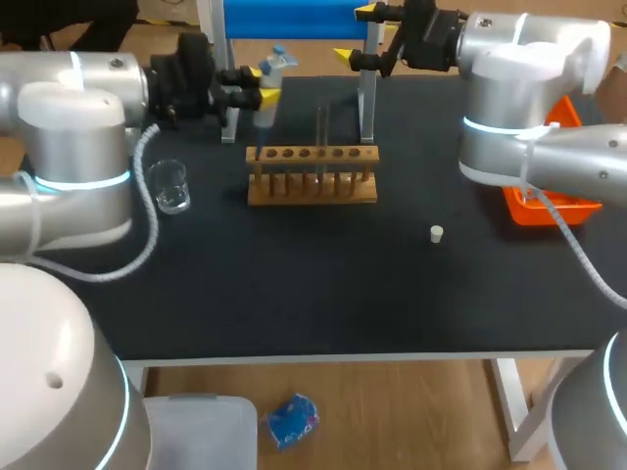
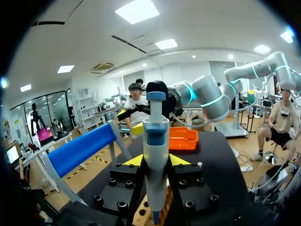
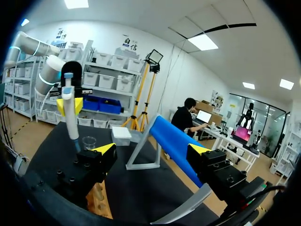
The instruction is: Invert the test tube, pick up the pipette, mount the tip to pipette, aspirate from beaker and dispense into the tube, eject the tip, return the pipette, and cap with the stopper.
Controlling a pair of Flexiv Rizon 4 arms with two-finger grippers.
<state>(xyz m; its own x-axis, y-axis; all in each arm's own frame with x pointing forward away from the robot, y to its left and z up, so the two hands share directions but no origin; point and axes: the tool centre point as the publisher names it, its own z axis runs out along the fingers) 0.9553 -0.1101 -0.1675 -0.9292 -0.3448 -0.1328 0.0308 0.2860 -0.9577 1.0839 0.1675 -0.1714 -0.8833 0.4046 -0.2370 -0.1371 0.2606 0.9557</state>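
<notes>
My left gripper (image 1: pixel 253 90) is shut on a white and blue pipette (image 1: pixel 268 86), which it holds upright at the back left. The pipette's lower end hangs over the left end of the wooden rack (image 1: pixel 312 176). In the left wrist view the pipette (image 2: pixel 156 150) stands between the fingertips (image 2: pixel 134 161), above the rack (image 2: pixel 149 214). A clear test tube (image 1: pixel 321 132) stands upright in the rack. A small glass beaker (image 1: pixel 171 184) sits left of the rack, and a white stopper (image 1: pixel 436 233) lies to its right. My right gripper (image 1: pixel 359 34) is open and holds nothing, behind the rack (image 3: pixel 101 197).
An orange tray (image 1: pixel 549 204) sits at the right edge under my right arm. A blue bar on a metal stand (image 1: pixel 289 20) runs along the back edge and lies between the right gripper's (image 3: pixel 151 150) fingers in its wrist view.
</notes>
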